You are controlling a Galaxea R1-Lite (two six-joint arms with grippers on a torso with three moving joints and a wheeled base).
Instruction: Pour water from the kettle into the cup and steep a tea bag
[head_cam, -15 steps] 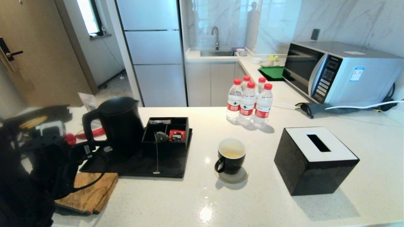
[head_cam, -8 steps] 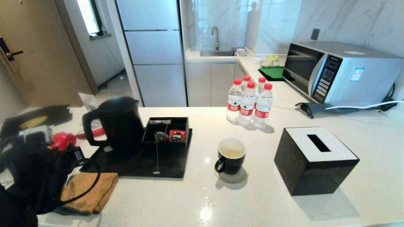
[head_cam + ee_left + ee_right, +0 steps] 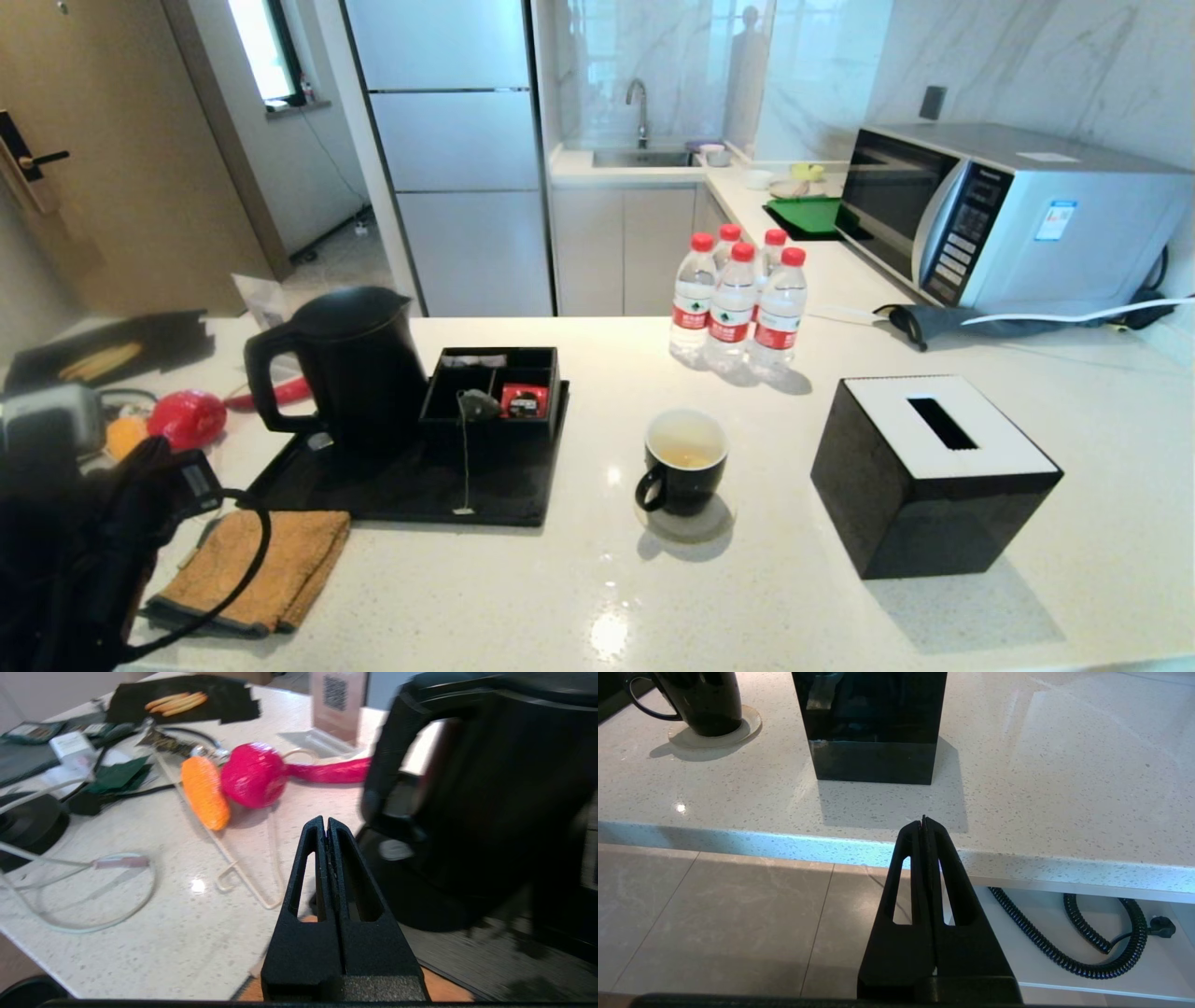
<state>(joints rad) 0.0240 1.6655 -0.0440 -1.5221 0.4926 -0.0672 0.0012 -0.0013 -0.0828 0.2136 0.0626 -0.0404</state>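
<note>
Left end effector point(image 3: 326, 823) has its fingers pressed together on nothing, low at the near-left corner of the worktop point(image 3: 840, 597), just short of the kettle point(image 3: 350, 364), which stands upright on the black tray point(image 3: 411, 490). The cup point(image 3: 684, 460) sits on its saucer mid-worktop with pale water point(image 3: 686, 457) inside, and the tea bag point(image 3: 476, 404) rests on the tray's organiser box, string trailing down to its tag. Right end effector point(image 3: 923, 823) is above the worktop's front edge, fingers together, nothing held.
</note>
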